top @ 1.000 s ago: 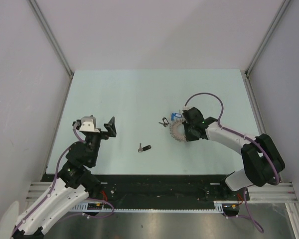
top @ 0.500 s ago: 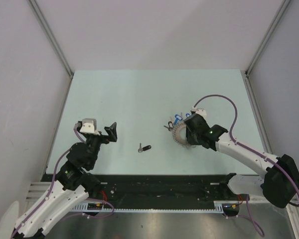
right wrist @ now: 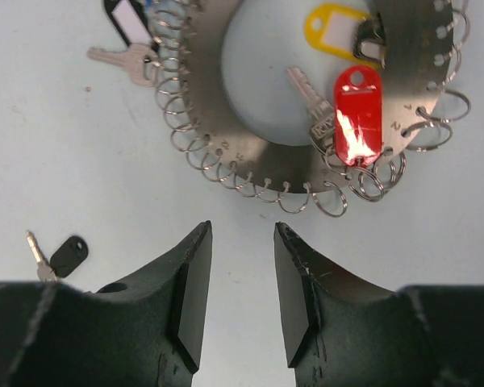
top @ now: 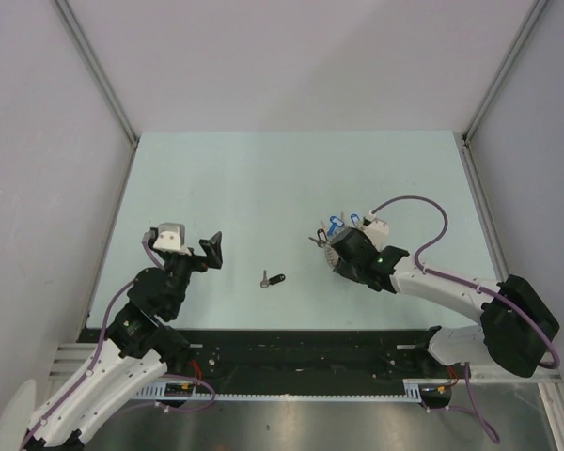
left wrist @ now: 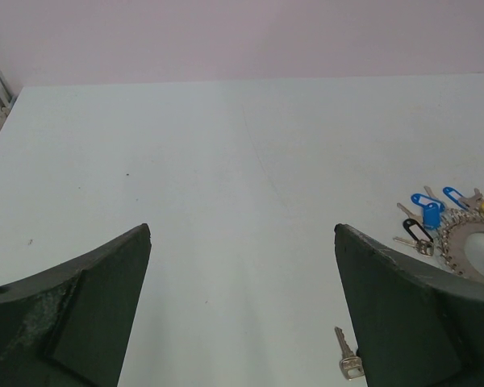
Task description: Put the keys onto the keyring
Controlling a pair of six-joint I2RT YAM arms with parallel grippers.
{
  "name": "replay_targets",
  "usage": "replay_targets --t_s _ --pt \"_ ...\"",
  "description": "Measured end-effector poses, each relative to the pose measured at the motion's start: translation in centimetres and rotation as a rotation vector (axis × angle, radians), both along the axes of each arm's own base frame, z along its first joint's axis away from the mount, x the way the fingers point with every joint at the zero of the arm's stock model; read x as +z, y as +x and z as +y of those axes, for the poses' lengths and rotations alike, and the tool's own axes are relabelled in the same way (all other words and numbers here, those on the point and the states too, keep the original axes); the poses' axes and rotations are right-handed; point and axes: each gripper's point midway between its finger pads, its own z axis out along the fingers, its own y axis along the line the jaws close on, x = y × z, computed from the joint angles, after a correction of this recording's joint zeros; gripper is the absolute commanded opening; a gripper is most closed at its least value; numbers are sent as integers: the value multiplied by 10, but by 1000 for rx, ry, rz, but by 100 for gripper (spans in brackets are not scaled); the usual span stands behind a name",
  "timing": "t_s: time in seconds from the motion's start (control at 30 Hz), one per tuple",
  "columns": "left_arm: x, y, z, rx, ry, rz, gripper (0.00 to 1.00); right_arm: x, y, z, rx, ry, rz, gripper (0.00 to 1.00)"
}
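The keyring (right wrist: 234, 153) is a flat silver ring edged with small wire loops, lying on the table with red (right wrist: 357, 113) and yellow (right wrist: 336, 24) tagged keys in it. My right gripper (right wrist: 242, 230) hovers just short of its near edge, open, nothing between the fingers. From above, that gripper (top: 342, 255) covers most of the keyring (top: 327, 247). A loose key with a black head (top: 273, 279) lies apart on the table, also at the lower left of the right wrist view (right wrist: 60, 256). My left gripper (top: 211, 250) stands wide open and empty, with the loose key (left wrist: 347, 355) by its right finger.
Blue-tagged keys (top: 336, 222) lie at the keyring's far side, seen too in the left wrist view (left wrist: 426, 210). A black-tagged key (right wrist: 129, 16) with a silver key (right wrist: 125, 60) rests at the ring's upper left. Grey walls enclose the table on three sides.
My right gripper has gone from shut to open and shifted slightly left, toward the keyring's near side, while its arm swung round. The left arm has barely moved.
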Motion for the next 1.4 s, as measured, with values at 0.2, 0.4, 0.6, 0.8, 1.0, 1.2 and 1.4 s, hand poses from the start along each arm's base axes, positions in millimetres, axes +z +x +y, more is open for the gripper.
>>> replay_targets --t_s 0.2,0.4,0.6,0.8,1.0,1.2,1.4 --pt "0 0 -2 -12 0 0 100 -26 -4 -7 -110 36 49 40" --pt "0 -1 -3 -16 1 0 100 -33 0 -4 -81 38 56 41" --pt "0 0 -3 -16 3 0 100 -22 6 3 191 -103 34 45" --pt "-2 0 -3 -15 15 5 100 1 25 15 550 -323 -13 45" --pt "-2 1 -2 -9 18 5 100 -19 19 9 878 -606 72 39" --pt "-2 1 0 -1 25 4 100 -38 7 0 1082 -777 148 37" --pt "-2 1 1 6 26 4 100 -43 12 4 1153 -848 156 33"
